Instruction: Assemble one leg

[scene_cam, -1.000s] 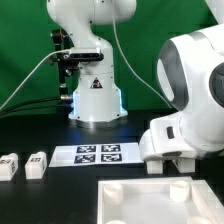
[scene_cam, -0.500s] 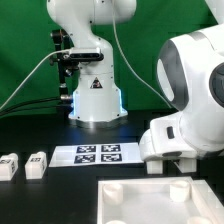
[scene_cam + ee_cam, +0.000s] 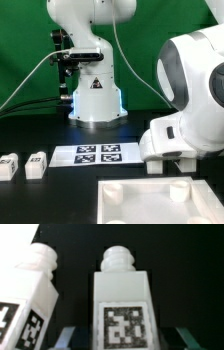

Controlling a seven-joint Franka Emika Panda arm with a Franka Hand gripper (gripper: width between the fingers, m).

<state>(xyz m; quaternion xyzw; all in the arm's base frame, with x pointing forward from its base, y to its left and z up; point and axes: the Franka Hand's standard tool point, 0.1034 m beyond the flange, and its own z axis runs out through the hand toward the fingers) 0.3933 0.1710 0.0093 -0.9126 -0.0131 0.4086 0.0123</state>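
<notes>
In the wrist view a leg (image 3: 122, 291), a white block with a rounded knobbed end and a black-and-white marker on its face, stands between my fingers. My gripper (image 3: 128, 339) is closed on it, with a dark finger pad against each side (image 3: 72, 339). A second leg (image 3: 35, 280) lies close beside it, outside the fingers. In the exterior view two more legs (image 3: 10, 166) (image 3: 37, 164) lie at the left on the black table. The arm's white body (image 3: 185, 100) fills that view's right and hides the fingers.
The large white square tray-like piece (image 3: 150, 200) with corner sockets lies at the front right of the exterior view. The marker board (image 3: 100, 153) lies flat in the middle. The robot base (image 3: 95, 100) stands behind it, with cables running left.
</notes>
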